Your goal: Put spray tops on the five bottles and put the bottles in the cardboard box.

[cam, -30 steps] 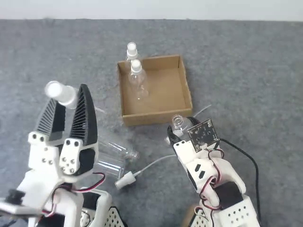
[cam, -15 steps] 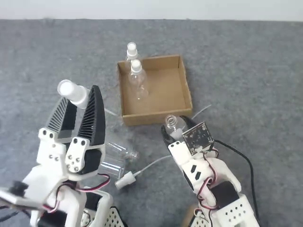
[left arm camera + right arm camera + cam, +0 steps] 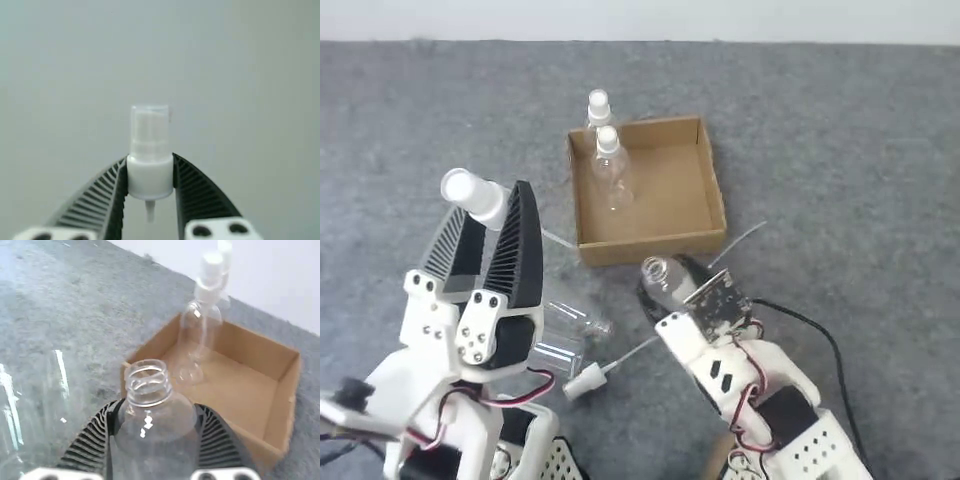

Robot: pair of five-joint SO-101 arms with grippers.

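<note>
From above, my left gripper [image 3: 490, 208] is held over the grey felt table [image 3: 840, 150], its ribbed black fingers pinched on a white plastic spray top [image 3: 470, 192]. My right gripper [image 3: 665, 282] clasps a clear plastic bottle with an uncapped neck [image 3: 658, 270] just in front of the brown cardboard box [image 3: 650, 245]. A capped clear bottle [image 3: 612, 170] is in the box's left part. A second capped bottle [image 3: 598, 105] is at its far left corner; I cannot tell if it is inside. More clear uncapped bottles [image 3: 565, 335] lie between my arms, near a loose spray top with a thin tube [image 3: 585, 381].

My left wrist camera shows the left gripper [image 3: 149, 186] gripping the spray top [image 3: 149, 160] by its collar, nozzle outward.

My right wrist camera shows the right gripper [image 3: 155, 432] wrapped around the bottle [image 3: 152, 407] below its neck, with the box [image 3: 280, 390] and capped bottle [image 3: 200, 335] beyond.
</note>
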